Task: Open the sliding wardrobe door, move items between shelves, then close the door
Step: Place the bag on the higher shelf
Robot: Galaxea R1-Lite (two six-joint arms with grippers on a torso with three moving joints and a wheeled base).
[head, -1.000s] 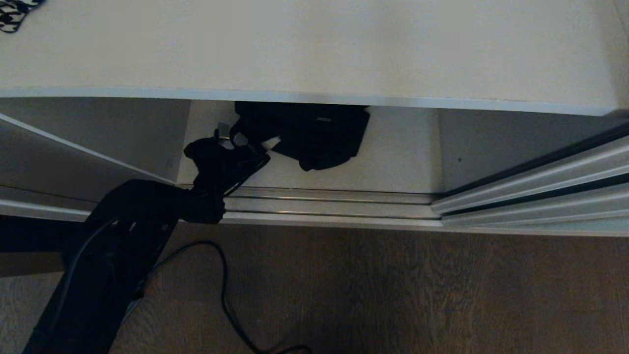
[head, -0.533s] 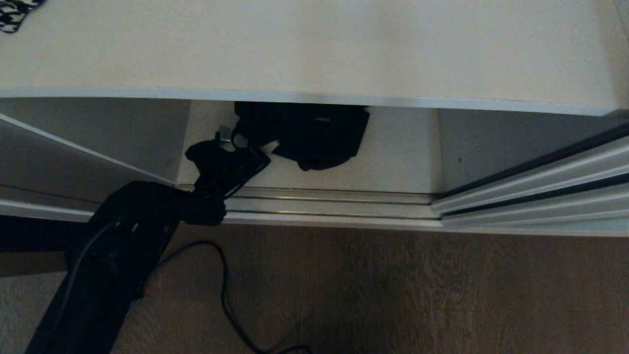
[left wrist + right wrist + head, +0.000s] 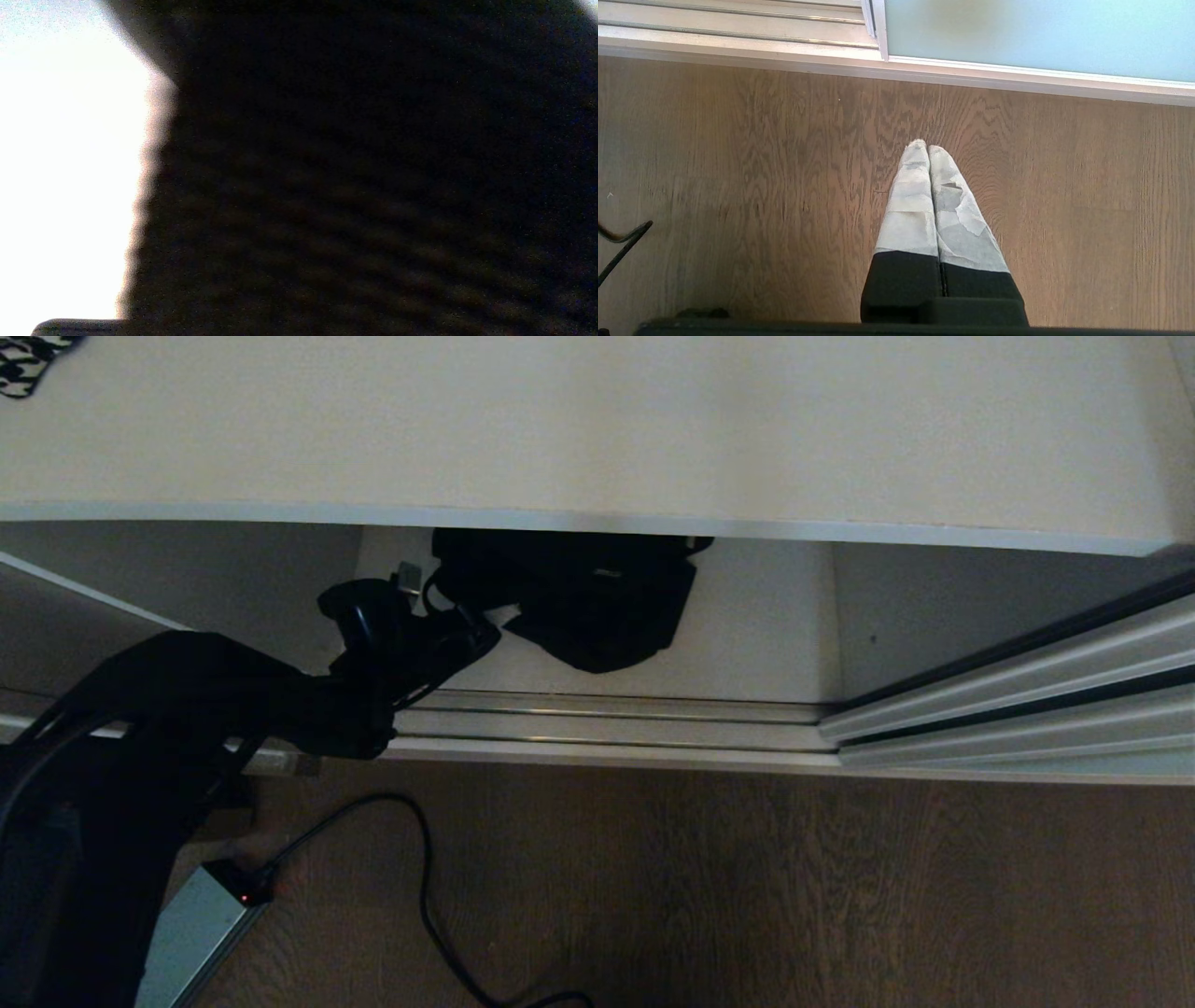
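Brown wood-grain flooring [image 3: 747, 887] is seen in front of the wardrobe, with a black cable [image 3: 425, 887] looped across it and a grey box with a small red light [image 3: 201, 924] lying at the lower left. A grooved metal floor track [image 3: 616, 723] runs along the wardrobe's foot. Above it, a white shelf [image 3: 597, 429] fills the upper part of the head view, and a black-and-white patterned item [image 3: 28, 359] is seen at its far left corner. The shelf's front edge hides the back of a black fabric bundle [image 3: 588, 602] lying on the lower shelf [image 3: 756, 635] below. The sliding wardrobe door [image 3: 1036, 37] is pushed aside to the right.

The left arm is stretched from the lower left over the track into the opening, and the left gripper [image 3: 453, 616] is pressed together on the bundle's near left edge. Its wrist view is almost wholly blocked by dark ribbed fabric. The right gripper [image 3: 928, 148] is held over bare floor, its taped fingers [image 3: 910, 200] pressed together on nothing.
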